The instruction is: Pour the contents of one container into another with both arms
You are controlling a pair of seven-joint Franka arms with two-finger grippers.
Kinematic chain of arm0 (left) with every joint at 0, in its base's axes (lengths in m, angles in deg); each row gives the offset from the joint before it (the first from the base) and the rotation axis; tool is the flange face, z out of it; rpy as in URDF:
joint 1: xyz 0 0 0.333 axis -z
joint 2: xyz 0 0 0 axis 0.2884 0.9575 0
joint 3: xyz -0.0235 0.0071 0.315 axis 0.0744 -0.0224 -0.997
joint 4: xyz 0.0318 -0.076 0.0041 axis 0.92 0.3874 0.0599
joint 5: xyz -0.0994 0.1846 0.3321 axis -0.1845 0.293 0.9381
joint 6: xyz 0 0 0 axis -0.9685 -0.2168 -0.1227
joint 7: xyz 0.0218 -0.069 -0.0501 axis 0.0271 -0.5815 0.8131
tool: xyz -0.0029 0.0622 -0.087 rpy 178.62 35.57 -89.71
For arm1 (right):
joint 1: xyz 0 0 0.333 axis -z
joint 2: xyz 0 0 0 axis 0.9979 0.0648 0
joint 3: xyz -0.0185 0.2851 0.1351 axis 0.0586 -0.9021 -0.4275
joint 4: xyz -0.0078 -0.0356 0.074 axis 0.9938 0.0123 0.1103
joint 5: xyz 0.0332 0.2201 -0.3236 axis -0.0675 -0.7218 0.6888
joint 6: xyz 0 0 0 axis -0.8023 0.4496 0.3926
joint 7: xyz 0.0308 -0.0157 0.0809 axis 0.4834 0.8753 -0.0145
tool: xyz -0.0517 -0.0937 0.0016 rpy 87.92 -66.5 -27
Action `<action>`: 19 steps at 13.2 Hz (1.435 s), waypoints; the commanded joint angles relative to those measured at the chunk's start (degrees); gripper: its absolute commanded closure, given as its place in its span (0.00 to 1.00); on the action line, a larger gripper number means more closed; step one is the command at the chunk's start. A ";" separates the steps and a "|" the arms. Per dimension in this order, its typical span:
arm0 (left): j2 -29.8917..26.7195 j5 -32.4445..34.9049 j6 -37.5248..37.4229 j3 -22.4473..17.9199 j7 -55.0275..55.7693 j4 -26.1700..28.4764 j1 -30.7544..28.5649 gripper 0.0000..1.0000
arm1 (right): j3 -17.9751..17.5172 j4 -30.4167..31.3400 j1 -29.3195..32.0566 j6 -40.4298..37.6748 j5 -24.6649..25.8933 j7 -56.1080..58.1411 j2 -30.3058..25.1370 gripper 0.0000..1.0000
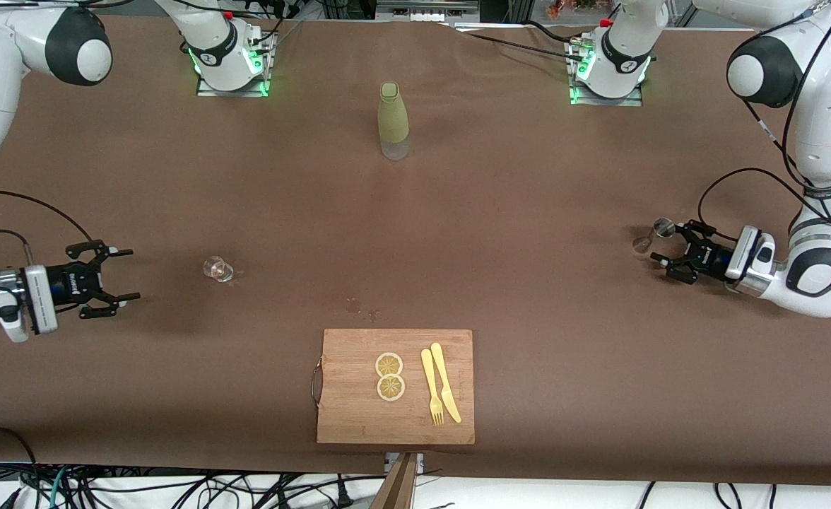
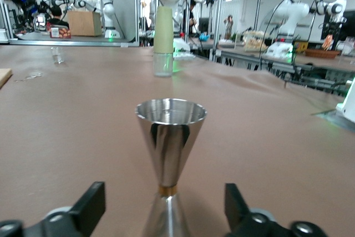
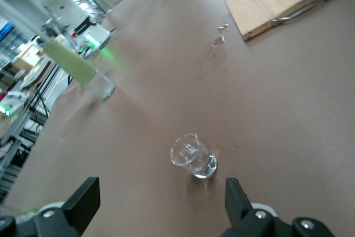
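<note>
The jigger [image 1: 654, 235] stood upright just ahead of the left gripper [image 1: 670, 258], whose spread fingers held nothing, while the right gripper [image 1: 120, 276], fully open and empty, faced the glass [image 1: 217, 268] from farther off.

You see a silver-grey jigger [image 2: 170, 137] with a thin brass-coloured band at its waist, and a clear, colourless glass [image 3: 193, 156]. The bottle [image 1: 393, 120] is olive-green over a clear base. The table [image 1: 543, 297] is plain brown. The cutting board [image 1: 359, 417] is light wood; on it lie pale yellow lemon slices [image 1: 390, 376], a yellow fork [image 1: 431, 387] and a yellow knife [image 1: 446, 382].
</note>
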 commanded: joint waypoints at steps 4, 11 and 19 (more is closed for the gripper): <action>-12.04 9.12 6.54 0.52 5.68 -3.34 -1.07 0.00 | -0.44 0.28 -3.70 -5.60 12.86 -34.05 -15.76 0.00; -32.24 20.79 12.51 0.88 34.04 -1.15 4.27 0.00 | -4.47 1.85 -12.74 -10.00 30.26 -82.28 -31.77 0.00; -54.68 34.25 18.24 1.14 85.55 10.81 15.79 0.00 | -4.92 17.11 -15.92 -0.83 39.32 -86.25 -40.19 0.00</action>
